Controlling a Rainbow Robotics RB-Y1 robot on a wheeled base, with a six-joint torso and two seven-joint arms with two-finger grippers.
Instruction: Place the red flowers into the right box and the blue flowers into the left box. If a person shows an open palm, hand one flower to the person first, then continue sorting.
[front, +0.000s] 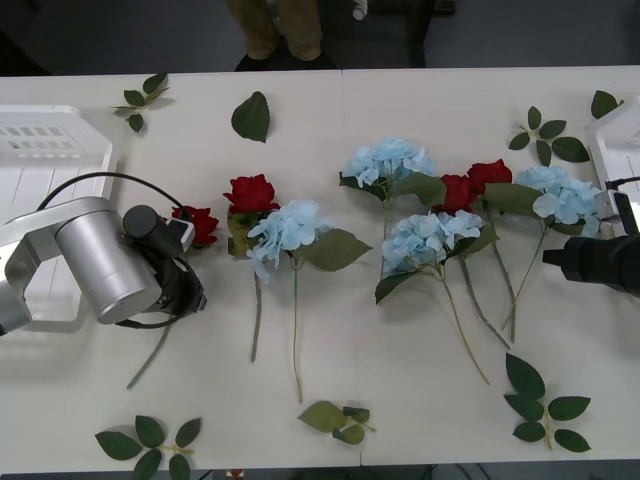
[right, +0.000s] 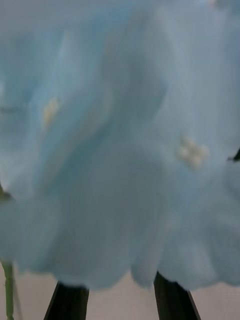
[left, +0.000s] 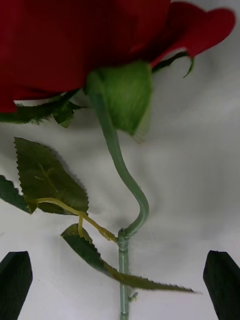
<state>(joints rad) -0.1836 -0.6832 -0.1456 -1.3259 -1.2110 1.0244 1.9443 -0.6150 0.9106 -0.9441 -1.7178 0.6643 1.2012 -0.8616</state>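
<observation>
Red rose (left: 75, 45) is lying on the table by the left box (front: 50, 150); the left gripper (left: 120, 285), fingers spread wide, should be closing on its stem (left: 120, 165).

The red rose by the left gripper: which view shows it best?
The left wrist view: the red rose with its stem and leaves lies between the open left gripper fingers. The front view has the arm covering part of it. The right wrist view faces a blue flower.
</observation>
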